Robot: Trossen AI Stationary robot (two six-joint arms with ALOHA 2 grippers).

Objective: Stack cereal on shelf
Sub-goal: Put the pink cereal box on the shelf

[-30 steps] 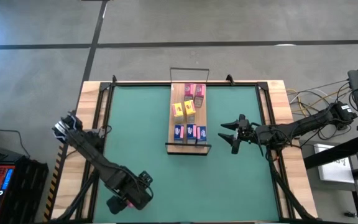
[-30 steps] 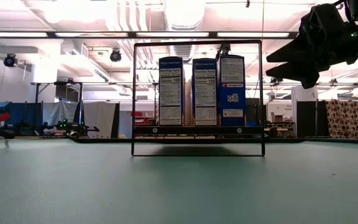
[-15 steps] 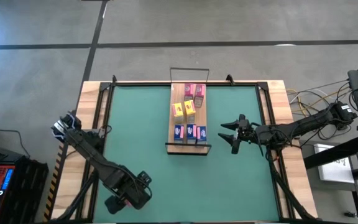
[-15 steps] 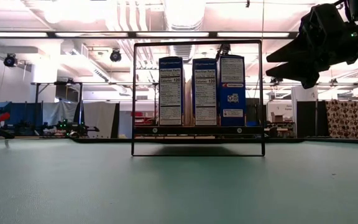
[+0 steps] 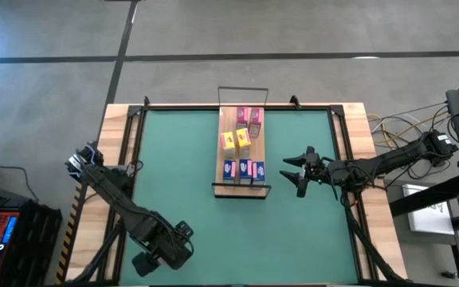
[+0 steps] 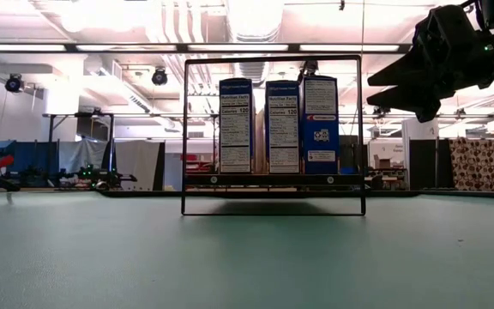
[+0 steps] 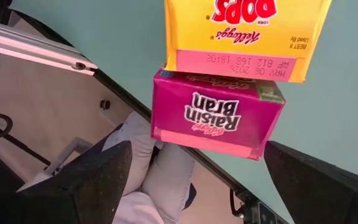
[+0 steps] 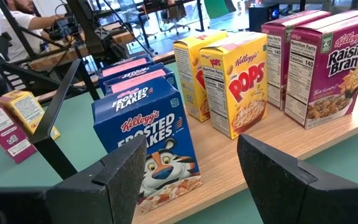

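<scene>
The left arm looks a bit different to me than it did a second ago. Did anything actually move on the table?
Only slightly: the left hand slid a little further toward the near table edge, away from the shelf. It holds nothing, and neither hand took or released anything. The right hand hovers beside the shelf exactly as before, and the Frosted Flakes boxes, Corn Pops boxes and Raisin Bran boxes stand unmoved.

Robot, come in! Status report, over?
Left end effector open, facing yellow box and pink box on table. Right end effector open, empty, beside shelf. Seven boxes shelved upright.
</scene>
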